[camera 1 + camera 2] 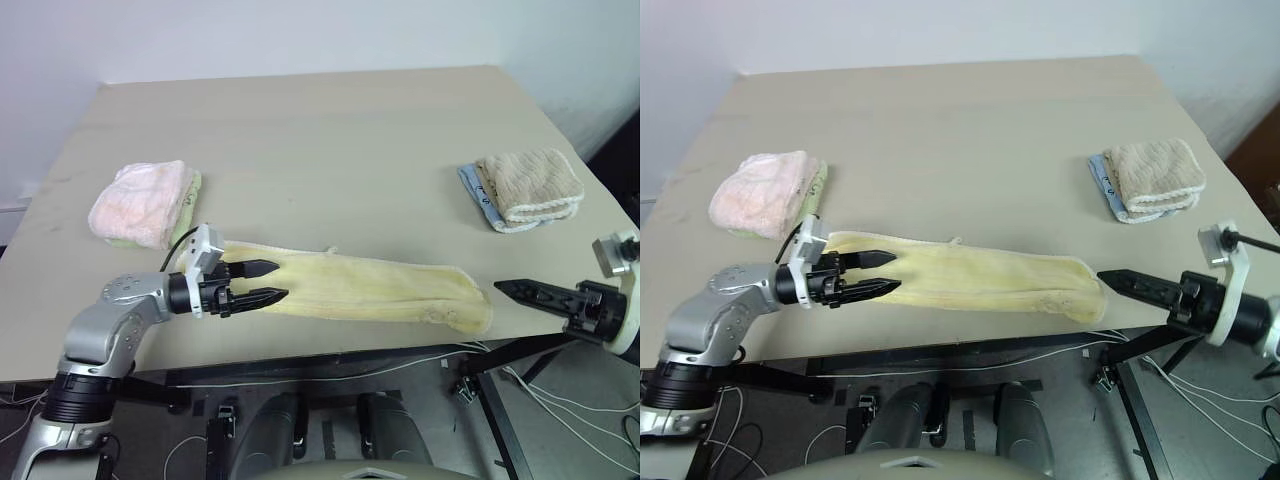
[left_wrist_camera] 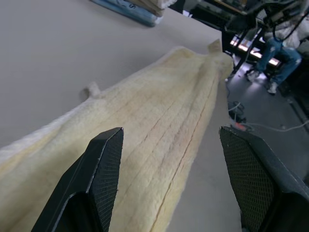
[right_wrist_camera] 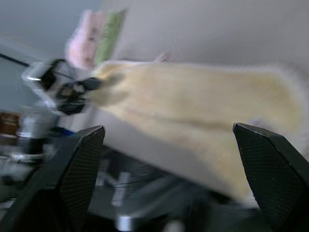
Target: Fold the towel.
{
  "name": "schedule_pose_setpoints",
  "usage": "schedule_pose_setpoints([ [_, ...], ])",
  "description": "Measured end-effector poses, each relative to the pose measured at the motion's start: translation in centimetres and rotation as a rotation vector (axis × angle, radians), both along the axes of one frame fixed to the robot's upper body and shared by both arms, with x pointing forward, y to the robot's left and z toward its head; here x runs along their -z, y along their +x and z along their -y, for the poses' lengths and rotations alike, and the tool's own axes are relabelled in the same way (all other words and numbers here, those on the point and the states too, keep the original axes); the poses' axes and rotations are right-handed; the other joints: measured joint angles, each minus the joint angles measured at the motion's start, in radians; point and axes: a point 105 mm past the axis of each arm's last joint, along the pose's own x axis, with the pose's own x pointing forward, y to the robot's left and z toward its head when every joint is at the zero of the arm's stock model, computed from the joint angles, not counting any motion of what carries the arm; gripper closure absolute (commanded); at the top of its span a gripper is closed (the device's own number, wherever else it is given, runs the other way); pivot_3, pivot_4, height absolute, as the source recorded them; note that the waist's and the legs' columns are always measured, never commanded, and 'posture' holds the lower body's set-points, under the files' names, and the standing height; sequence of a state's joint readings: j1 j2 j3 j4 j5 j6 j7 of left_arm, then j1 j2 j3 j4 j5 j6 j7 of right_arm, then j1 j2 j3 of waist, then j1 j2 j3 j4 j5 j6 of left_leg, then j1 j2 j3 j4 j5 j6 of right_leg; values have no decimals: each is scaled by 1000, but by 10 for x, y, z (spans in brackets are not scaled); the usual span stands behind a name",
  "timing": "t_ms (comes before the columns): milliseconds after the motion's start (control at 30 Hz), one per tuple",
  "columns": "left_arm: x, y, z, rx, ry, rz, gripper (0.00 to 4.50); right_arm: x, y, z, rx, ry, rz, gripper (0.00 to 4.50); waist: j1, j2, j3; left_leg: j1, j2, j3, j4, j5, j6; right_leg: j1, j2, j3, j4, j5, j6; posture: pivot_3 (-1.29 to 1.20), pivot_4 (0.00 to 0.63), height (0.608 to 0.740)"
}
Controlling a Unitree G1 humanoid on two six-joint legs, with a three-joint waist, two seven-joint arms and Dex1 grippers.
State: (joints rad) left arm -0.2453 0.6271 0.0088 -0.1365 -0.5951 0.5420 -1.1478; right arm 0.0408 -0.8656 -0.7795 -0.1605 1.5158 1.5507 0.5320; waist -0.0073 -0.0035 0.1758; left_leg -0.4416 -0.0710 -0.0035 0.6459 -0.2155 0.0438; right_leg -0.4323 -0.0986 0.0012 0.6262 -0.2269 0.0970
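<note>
While the towel (image 1: 370, 288) lies flat, left gripper (image 1: 268, 282) gapes over one end, right gripper (image 1: 1118, 281) gapes off the other.

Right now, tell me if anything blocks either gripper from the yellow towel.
Nothing visible does. The left gripper hangs open at one end of the towel; the right gripper is open just past the other end. The folded stacks lie farther back.

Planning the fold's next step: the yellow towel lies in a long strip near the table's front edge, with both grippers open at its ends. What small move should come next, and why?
Probably bring the right gripper in to the towel end beside it. Its fingers stand open just off that end, gripping nothing, while the left gripper hangs open over the far end.
</note>
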Motion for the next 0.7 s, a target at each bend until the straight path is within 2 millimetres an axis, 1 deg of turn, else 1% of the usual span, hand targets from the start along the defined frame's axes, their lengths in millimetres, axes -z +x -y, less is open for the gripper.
schedule_pose_setpoints([
  [100, 8, 0, 6, 17, 18, -1, 1187, 11, -13, -22, -2, 87, -58, 38, -4, 0, 0, 1, 1, 0, -1, 0, 2, 3, 0, -1, -6, 0, 0, 0, 150, 740],
  [233, 9, 6, 14, 36, 14, 17, 1187, 21, -20, -44, 15, 141, -82, 38, -6, -1, 0, 1, 1, 0, -1, -2, 2, 5, 1, -1, -11, 0, 1, 0, 150, 740],
  [300, 8, 8, 14, 35, 21, 28, 1187, 27, -21, -51, 24, 168, -98, 38, -5, 0, -1, 0, 1, 0, -1, -2, 4, 5, 1, -1, -12, 0, 1, 0, 150, 740],
  [400, 9, 12, 12, 30, 30, 34, 1187, 34, -14, -55, 75, 206, -105, 38, -3, 0, -1, 0, 1, 0, -1, -3, 5, 5, 1, -1, -13, 0, 1, 0, 150, 740],
  [533, 9, 12, 13, 36, 33, 45, 1187, 52, -9, -56, 153, 229, -171, 38, -1, 0, -1, -1, 1, 0, -1, -4, 5, 4, 0, -1, -14, 0, 1, 0, 150, 740],
  [700, 12, 11, 11, 34, 44, 36, 1187, 68, -14, -47, 199, 203, -257, 38, -1, 0, -1, -1, 1, 0, -1, -4, 5, 5, 0, -1, -14, 0, 1, 0, 150, 740],
])
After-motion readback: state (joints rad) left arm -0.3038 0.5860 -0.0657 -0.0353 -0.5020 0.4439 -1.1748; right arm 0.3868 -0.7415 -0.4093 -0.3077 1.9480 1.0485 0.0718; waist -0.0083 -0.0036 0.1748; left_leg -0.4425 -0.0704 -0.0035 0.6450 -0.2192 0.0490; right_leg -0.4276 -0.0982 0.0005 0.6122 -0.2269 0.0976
